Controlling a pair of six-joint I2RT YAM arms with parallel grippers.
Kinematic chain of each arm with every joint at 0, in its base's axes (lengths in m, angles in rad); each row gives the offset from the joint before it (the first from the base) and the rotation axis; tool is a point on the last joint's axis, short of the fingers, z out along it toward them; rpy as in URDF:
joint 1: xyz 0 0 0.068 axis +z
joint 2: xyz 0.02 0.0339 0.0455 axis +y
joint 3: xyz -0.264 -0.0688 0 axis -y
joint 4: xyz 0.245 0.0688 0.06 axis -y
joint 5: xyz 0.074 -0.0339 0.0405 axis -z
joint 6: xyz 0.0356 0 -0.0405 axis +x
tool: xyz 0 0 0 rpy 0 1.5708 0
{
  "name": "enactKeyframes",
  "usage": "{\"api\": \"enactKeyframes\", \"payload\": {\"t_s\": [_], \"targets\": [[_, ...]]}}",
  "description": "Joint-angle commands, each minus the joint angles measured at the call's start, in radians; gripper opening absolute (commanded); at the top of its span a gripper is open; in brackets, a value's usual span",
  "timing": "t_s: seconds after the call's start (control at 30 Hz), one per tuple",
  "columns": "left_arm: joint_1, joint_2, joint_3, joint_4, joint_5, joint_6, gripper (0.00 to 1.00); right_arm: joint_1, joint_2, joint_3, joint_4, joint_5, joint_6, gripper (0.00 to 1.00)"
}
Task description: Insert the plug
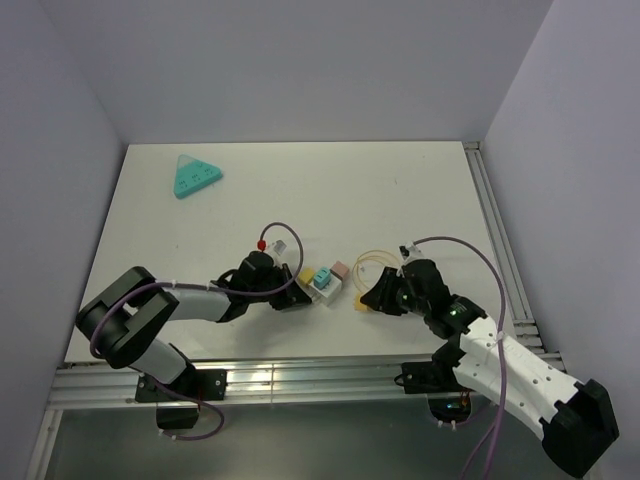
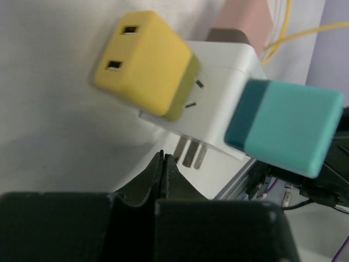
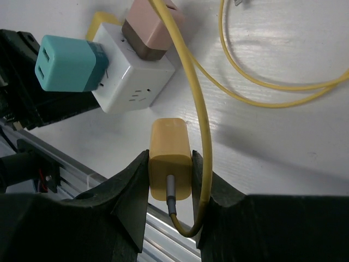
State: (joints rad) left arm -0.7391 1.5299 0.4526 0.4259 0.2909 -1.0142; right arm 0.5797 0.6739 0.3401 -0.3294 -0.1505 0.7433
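Observation:
The plug (image 3: 169, 143) is a small yellow block with a yellow cable (image 3: 246, 86) at its back. My right gripper (image 3: 170, 155) is shut on it just above the table, its front a short way from the white socket cube (image 3: 136, 82). The cube's near face (image 3: 139, 99) shows a free socket. A teal adapter (image 3: 65, 63) and a pink adapter (image 3: 150, 27) sit in other faces, and a yellow adapter (image 2: 144, 63) in another. My left gripper (image 2: 163, 156) is shut on nothing, its tips close to the cube's metal prongs (image 2: 191, 153). From above, the cube (image 1: 322, 285) lies between both grippers.
A teal triangular piece (image 1: 194, 178) lies at the far left of the table. The yellow cable loops on the table (image 1: 372, 262) beyond my right gripper (image 1: 372, 298). A metal rail (image 1: 320, 375) runs along the table's near edge, close behind both grippers.

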Motion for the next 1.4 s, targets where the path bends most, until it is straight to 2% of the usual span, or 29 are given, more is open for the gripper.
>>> {"api": "enactKeyframes", "payload": {"t_s": [0.0, 0.17, 0.4, 0.63, 0.7, 0.73, 0.93, 0.97, 1.0, 1.07, 1.1, 1.17, 1.2, 1.3, 1.37], "targets": [[-0.034, -0.046, -0.008, 0.057, -0.007, -0.030, 0.00, -0.003, 0.049, -0.003, 0.148, -0.023, 0.017, 0.00], [-0.084, -0.083, -0.025, 0.062, -0.041, -0.053, 0.00, -0.003, 0.136, 0.019, 0.222, 0.022, 0.034, 0.00], [-0.134, -0.134, -0.034, -0.002, -0.123, -0.050, 0.00, -0.003, 0.338, 0.071, 0.325, 0.017, 0.031, 0.00], [-0.163, -0.311, -0.072, -0.159, -0.281, -0.060, 0.00, -0.003, 0.427, 0.132, 0.411, 0.003, 0.016, 0.00], [-0.166, -0.356, -0.080, -0.220, -0.286, -0.083, 0.00, -0.003, 0.453, 0.160, 0.414, -0.001, 0.011, 0.00], [-0.166, -0.402, -0.078, -0.245, -0.346, -0.090, 0.00, -0.003, 0.463, 0.171, 0.408, 0.000, 0.008, 0.00], [-0.172, -0.562, -0.025, -0.423, -0.444, -0.098, 0.02, -0.003, 0.536, 0.241, 0.399, -0.001, -0.021, 0.00], [-0.174, -0.577, -0.014, -0.464, -0.466, -0.089, 0.05, -0.003, 0.538, 0.252, 0.388, 0.003, -0.024, 0.00], [-0.174, -0.589, 0.004, -0.499, -0.472, -0.083, 0.16, -0.003, 0.529, 0.260, 0.376, 0.011, -0.027, 0.00], [-0.174, -0.622, 0.024, -0.533, -0.484, -0.064, 0.32, -0.003, 0.500, 0.249, 0.353, 0.037, -0.030, 0.00], [-0.174, -0.629, 0.047, -0.547, -0.495, -0.044, 0.45, -0.003, 0.453, 0.232, 0.342, 0.054, -0.032, 0.00], [-0.174, -0.623, 0.076, -0.587, -0.501, -0.021, 0.56, -0.004, 0.397, 0.217, 0.288, 0.093, -0.036, 0.00], [-0.174, -0.601, 0.116, -0.601, -0.498, 0.001, 0.66, -0.006, 0.370, 0.202, 0.270, 0.103, -0.038, 0.00], [-0.174, -0.523, 0.214, -0.670, -0.503, 0.040, 0.84, -0.012, 0.251, 0.175, 0.181, 0.149, -0.022, 0.00], [-0.175, -0.484, 0.260, -0.713, -0.506, 0.061, 0.88, -0.017, 0.165, 0.163, 0.119, 0.193, -0.003, 0.00]]}}
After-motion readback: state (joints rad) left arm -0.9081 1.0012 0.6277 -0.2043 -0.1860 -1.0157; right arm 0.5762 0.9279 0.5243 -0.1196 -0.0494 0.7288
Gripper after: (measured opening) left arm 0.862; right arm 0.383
